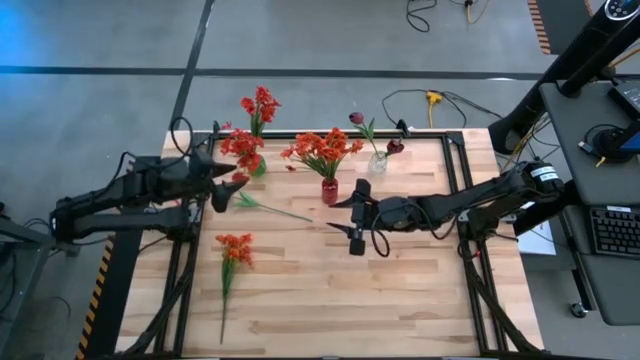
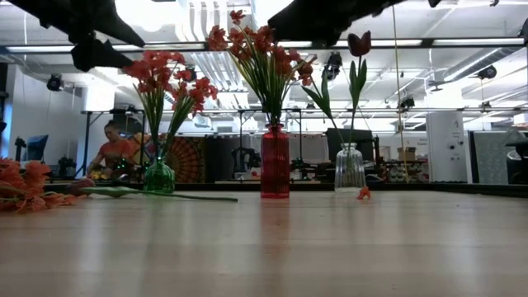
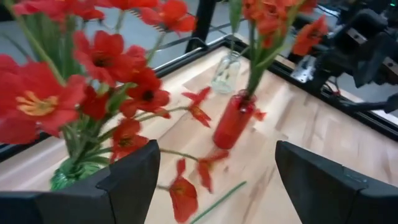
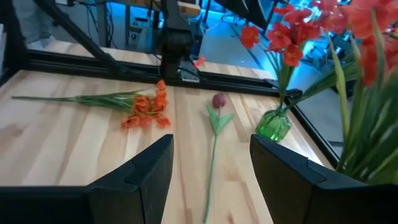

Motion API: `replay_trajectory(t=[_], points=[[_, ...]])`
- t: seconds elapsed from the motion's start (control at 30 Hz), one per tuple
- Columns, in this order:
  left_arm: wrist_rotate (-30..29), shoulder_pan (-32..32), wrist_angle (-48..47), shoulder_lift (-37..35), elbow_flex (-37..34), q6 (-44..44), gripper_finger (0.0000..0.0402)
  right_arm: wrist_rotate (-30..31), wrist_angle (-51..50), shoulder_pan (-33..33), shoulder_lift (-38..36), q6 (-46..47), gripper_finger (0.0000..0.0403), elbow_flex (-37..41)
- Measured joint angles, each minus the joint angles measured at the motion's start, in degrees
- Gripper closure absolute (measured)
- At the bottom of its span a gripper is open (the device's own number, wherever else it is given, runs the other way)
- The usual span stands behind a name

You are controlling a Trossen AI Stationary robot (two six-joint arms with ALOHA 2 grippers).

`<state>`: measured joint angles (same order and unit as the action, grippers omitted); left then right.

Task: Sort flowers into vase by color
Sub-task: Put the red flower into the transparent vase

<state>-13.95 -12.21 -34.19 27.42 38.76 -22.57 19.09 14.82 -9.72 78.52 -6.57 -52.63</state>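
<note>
Three vases stand along the table's far side: a green vase (image 1: 258,166) with red flowers, a red vase (image 1: 329,190) with orange-red flowers (image 1: 322,148), and a clear vase (image 1: 377,161) with a maroon tulip (image 2: 359,43). Another maroon tulip (image 1: 246,199) lies flat on the table in front of the green vase. An orange stem (image 1: 235,248) lies nearer the front. My left gripper (image 1: 227,188) hovers open, above the lying tulip's bloom. My right gripper (image 1: 346,216) hovers open beside the red vase, holding nothing.
A loose orange petal (image 2: 363,193) lies by the clear vase. Black rails (image 1: 460,190) frame the table's sides. Bare wood (image 1: 380,300) fills the near right part. A person (image 2: 111,153) sits in the room beyond. A desk with a keyboard (image 1: 612,230) stands right of the table.
</note>
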Motion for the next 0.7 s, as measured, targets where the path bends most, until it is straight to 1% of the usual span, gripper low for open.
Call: replay_trajectory(t=[0.2, 0.37, 0.5, 0.6, 0.67, 0.7], points=[[-0.46, 1.32, -0.81, -0.61, 0.25, 0.02, 0.0102, 0.01, -4.06, -1.97, 0.07, 2.25, 0.0197, -2.56], [-0.46, 1.32, -3.73, -0.6, 4.65, 2.0, 0.0102, -0.01, -5.2, -4.13, 0.28, 3.55, 0.0197, -3.95], [-0.46, 1.32, -3.4, -0.48, 7.82, 5.4, 0.0102, -0.02, -5.08, -5.21, 0.28, 4.7, 0.0197, -4.5], [-0.31, 1.36, -2.05, -0.23, 8.51, 7.44, 0.0102, 0.0, -5.01, -5.41, 0.33, 5.87, 0.0197, -4.5], [1.63, 1.46, 1.12, 0.02, 7.7, 8.87, 0.0102, 0.0, -3.56, -5.4, 1.06, 6.62, 0.0197, -4.52], [3.93, 1.6, 2.94, 0.25, 7.03, 9.54, 0.0102, 0.0, -2.92, -5.41, 1.48, 6.64, 0.0197, -4.54]])
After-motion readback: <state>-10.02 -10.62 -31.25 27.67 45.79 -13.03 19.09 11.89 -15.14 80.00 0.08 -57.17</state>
